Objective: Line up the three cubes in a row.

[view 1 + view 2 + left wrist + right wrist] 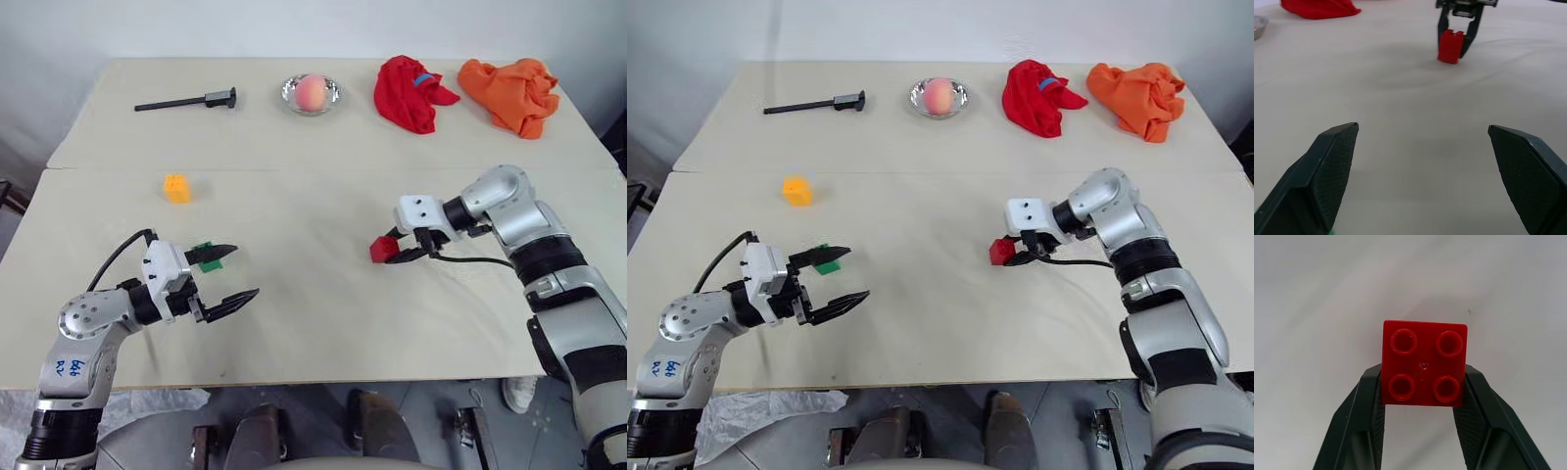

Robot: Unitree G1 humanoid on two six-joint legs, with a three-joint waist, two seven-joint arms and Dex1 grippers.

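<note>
On the left part of the table stands the yellow-orange cube [176, 188], alone. The green cube [204, 258] lies nearer the front, partly hidden behind the upper finger of my left gripper [245, 271]. That gripper is wide open and level with nothing between its fingers [1332, 171]. To the right of the middle, my right gripper [394, 253] is shut on the red cube [1424, 363], studs facing the wrist camera. The red cube [1450, 46] sits at or just above the tabletop; I cannot tell which.
Along the far edge are a black tool [186, 101], a metal dish [290, 89] holding a pink peach [312, 92], a red cloth [409, 93] and an orange cloth [511, 92]. A seam [294, 168] crosses the table.
</note>
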